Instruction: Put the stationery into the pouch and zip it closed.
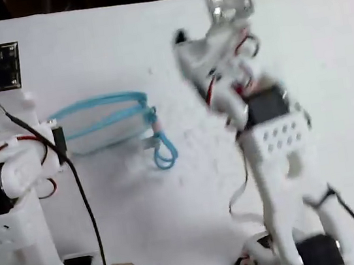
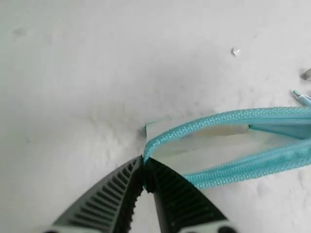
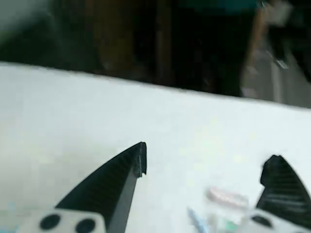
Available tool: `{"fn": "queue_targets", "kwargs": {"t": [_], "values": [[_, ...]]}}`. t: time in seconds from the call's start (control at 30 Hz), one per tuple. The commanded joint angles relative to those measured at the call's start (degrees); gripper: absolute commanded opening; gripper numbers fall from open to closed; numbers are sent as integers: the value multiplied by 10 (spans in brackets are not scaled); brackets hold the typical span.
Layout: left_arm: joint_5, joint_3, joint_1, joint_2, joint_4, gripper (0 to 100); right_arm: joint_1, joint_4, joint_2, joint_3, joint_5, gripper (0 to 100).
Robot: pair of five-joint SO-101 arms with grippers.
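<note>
starting nearest us, we see the left gripper [image 2: 144, 164] clenched on the left corner of the pouch [image 1: 103, 123], its ribbed jaws pressed together right where the two blue tracks of the zipper [image 2: 233, 121] meet. from that pinned corner the pouch lies flat on the white table [image 1: 177, 225] with its long axis running left to right. the tracks spread apart toward the right, so the mouth gapes on the side that faces the other arm. a blue loop [image 1: 164, 153] trails off the pouch's right end.

farther off and to the right, the right gripper [image 3: 208, 151] hangs above the table with its jaws spread wide and nothing between them - released, touching nothing. below it on the table we make out a pinkish piece [image 3: 227, 196] and a blue tip [image 3: 197, 219]. we take them for stationery, though they are too blurred to name.

we judge the loading step to be in hand, with the zip not yet drawn. the relation that matters is this: the pouch's open mouth lies left of and nearer than the right gripper, well apart from it. the right arm is the one free to carry - the left is busy anchoring. anything it picks up would have to travel leftward, along the pouch's long axis, into the gap.
</note>
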Motion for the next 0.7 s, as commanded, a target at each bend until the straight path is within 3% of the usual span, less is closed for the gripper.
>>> {"fn": "queue_targets", "kwargs": {"t": [0.0,0.13,0.3,0.67], "values": [[0,-2,1,-3,-9,22,50,131,102,-88,169,369],[0,-2,1,-3,-8,22,69,240,206,-137,335,369],[0,-2,1,-3,-8,22,68,283,317,-147,447,369],[0,-2,2,-3,-8,22,83,180,574,-227,466,369]]}}
